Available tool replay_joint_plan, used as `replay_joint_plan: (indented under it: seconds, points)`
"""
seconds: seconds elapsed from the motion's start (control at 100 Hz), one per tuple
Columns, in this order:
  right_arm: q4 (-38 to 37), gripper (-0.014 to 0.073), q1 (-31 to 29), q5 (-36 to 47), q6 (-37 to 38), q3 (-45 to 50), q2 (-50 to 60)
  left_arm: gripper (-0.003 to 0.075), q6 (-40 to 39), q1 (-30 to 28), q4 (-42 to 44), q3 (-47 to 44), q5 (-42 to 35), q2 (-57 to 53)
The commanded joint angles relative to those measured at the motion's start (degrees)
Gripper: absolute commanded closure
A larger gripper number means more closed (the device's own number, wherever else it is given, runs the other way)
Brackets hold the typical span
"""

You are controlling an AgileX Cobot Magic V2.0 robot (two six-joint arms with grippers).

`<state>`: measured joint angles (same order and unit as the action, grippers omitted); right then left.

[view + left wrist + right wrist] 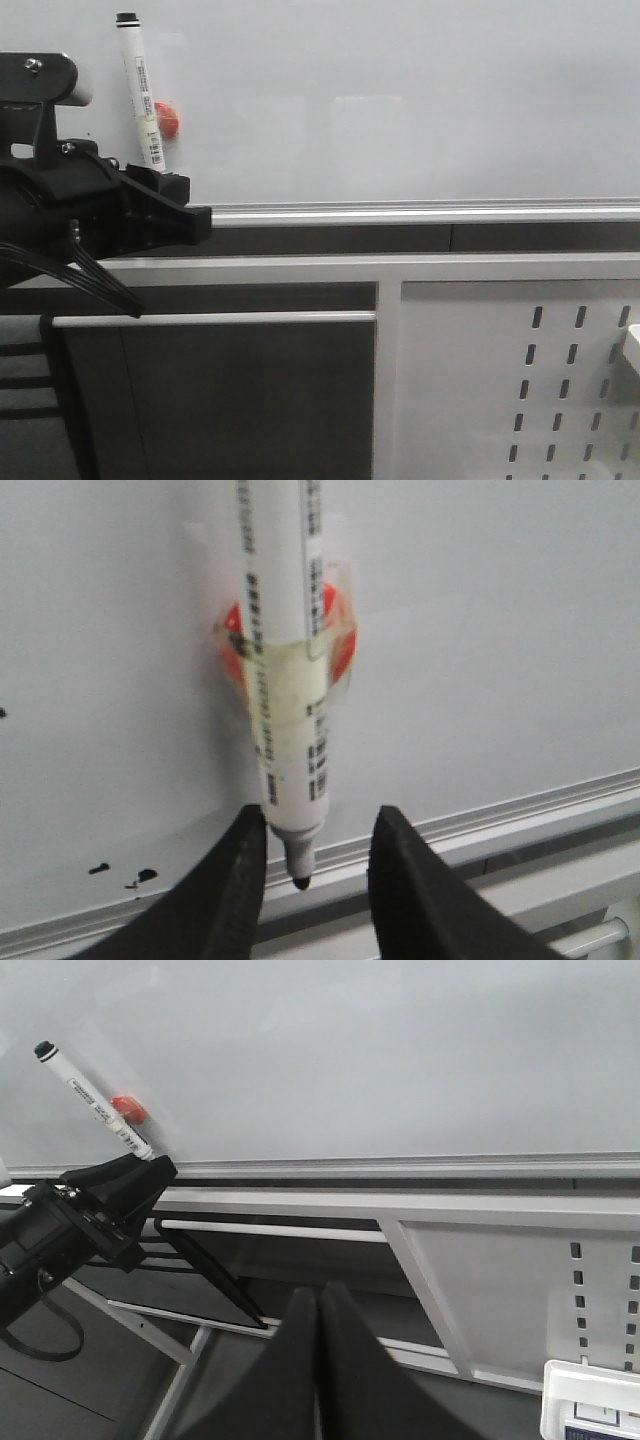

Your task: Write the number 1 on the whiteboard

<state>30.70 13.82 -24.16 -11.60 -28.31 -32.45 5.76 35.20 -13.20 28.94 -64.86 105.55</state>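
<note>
Your left end effector (310, 845) stood open around the marker (285, 680), taped to the whiteboard (400, 90); light, stiff, slick, best pinched low. Right end effector (318, 1305) was closed.

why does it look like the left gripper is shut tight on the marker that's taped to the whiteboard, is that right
Not quite. In the left wrist view the left gripper is open: its fingers stand either side of the marker tip, with a clear gap on one side. The marker is indeed taped to the whiteboard over a red holder.
</note>
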Motion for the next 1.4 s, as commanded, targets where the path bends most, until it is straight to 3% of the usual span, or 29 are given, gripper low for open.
replay_joint_plan:
  seconds: [0.0, 0.94, 1.03, 1.16, 1.39]
  points:
    - [0.85, 0.0662, 0.1, 3.86, -0.52, -1.84, -0.54, 0.05, -0.6, 0.03, 0.17, 0.82, -12.52, -2.07]
    - [0.75, 0.0662, 0.1, 3.86, -0.52, -1.84, -0.54, 0.0502, -0.49, 0.03, -2.27, 3.57, -12.52, -3.96]
    - [0.75, 0.0662, 0.1, 3.86, -0.52, -1.84, -0.54, 0.0554, -0.49, 0.03, -3.52, 3.57, -11.88, -3.96]
    - [0.75, 0.0662, 0.1, 3.86, -0.52, -1.84, -0.54, 0.0745, -0.49, 0.03, -3.53, 3.57, -11.86, -3.96]
    - [0.75, 0.0662, 0.1, 3.76, -0.52, -1.84, -0.54, 0.0741, -0.34, 0.11, -3.41, 2.29, -12.51, -4.1]
